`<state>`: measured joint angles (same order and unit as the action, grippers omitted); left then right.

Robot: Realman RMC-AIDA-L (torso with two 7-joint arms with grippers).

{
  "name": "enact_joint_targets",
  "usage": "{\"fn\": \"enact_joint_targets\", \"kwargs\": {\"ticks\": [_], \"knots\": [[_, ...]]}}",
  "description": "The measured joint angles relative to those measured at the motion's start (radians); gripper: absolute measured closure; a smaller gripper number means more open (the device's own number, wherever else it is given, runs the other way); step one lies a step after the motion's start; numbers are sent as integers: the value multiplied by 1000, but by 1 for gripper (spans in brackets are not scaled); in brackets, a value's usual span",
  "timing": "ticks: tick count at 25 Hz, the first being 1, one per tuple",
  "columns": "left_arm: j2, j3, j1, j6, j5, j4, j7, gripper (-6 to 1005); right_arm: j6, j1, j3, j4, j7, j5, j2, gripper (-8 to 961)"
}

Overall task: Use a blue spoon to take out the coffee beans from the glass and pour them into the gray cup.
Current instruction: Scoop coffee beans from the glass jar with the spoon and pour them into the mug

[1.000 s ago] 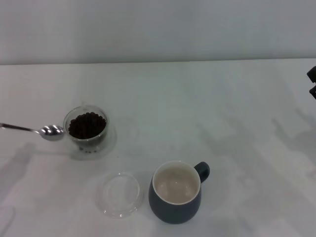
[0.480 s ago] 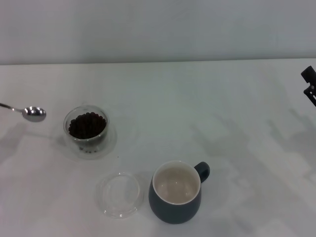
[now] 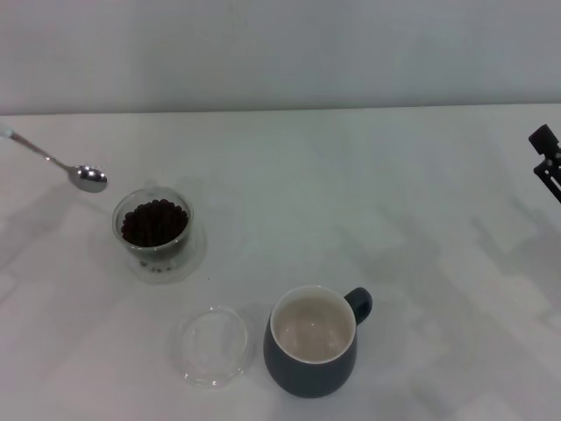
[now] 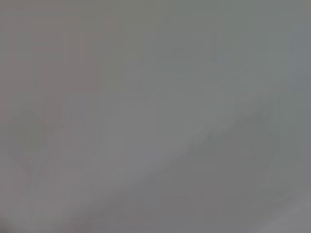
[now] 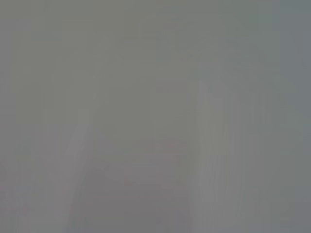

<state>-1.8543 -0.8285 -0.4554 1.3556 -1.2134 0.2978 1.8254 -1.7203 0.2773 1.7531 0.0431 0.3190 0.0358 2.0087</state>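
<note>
The glass (image 3: 153, 228) stands at the left of the table, filled with dark coffee beans (image 3: 154, 221). The blue spoon (image 3: 66, 166) hangs just behind and left of the glass, its empty metal bowl (image 3: 89, 178) near the rim and its stem sloping up to a pale blue handle at the left edge. What holds it is out of view; my left gripper does not show. The gray cup (image 3: 312, 342) stands at the front centre, empty, handle to the back right. A dark part of my right gripper (image 3: 545, 156) shows at the right edge.
A flat clear round dish (image 3: 210, 346) lies just left of the gray cup. The white table (image 3: 368, 202) ends at a grey wall behind. Both wrist views show only plain grey.
The spoon has moved from beside the glass's left rim toward the back, and its handle has swung up. The dark part at the right edge shifted slightly.
</note>
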Motion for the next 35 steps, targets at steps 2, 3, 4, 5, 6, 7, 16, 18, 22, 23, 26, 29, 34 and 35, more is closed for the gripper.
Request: {"fn": "enact_joint_targets", "kwargs": {"ticks": [2, 3, 4, 5, 6, 7, 16, 18, 22, 23, 26, 29, 34, 35], "knots": [[6, 0, -19, -20, -30, 4, 10, 872, 0, 0, 4, 0, 0, 0, 0, 174], [9, 0, -30, -30, -47, 6, 16, 872, 0, 0, 5, 0, 0, -1, 1, 174], [10, 0, -39, -37, -62, 8, 21, 872, 0, 0, 5, 0, 0, -1, 1, 174], [12, 0, -50, -45, -77, 9, 25, 872, -1, 0, 6, 0, 0, -1, 1, 174], [13, 0, -57, -52, -91, 11, 28, 872, -1, 0, 6, 0, 0, -1, 1, 174], [13, 0, -62, -59, -101, 14, 31, 873, -1, 0, 6, 0, 0, -1, 1, 174], [4, 0, -111, -138, -207, 24, 70, 872, 0, 6, 8, 0, -1, -1, 1, 174], [3, 0, -117, -151, -218, 24, 76, 872, 6, 7, 8, 0, -1, -1, 1, 174], [1, -2, -135, -161, -242, 24, 81, 872, 14, 8, 7, 0, -1, 0, 2, 174], [0, -5, -141, -163, -250, 24, 81, 872, 16, 9, 6, 0, -1, 0, 2, 174], [-9, -10, -159, -167, -288, 37, 79, 872, 22, 9, 4, 0, -1, 3, 2, 174], [-21, -11, -176, -173, -342, 63, 79, 872, 23, 9, 2, 0, -2, 4, 2, 174], [-25, -10, -193, -180, -387, 79, 75, 873, 24, 9, -2, 0, -2, 9, 2, 174], [-26, -11, -193, -182, -394, 84, 74, 873, 24, 10, -2, 0, -2, 9, 2, 174]]}}
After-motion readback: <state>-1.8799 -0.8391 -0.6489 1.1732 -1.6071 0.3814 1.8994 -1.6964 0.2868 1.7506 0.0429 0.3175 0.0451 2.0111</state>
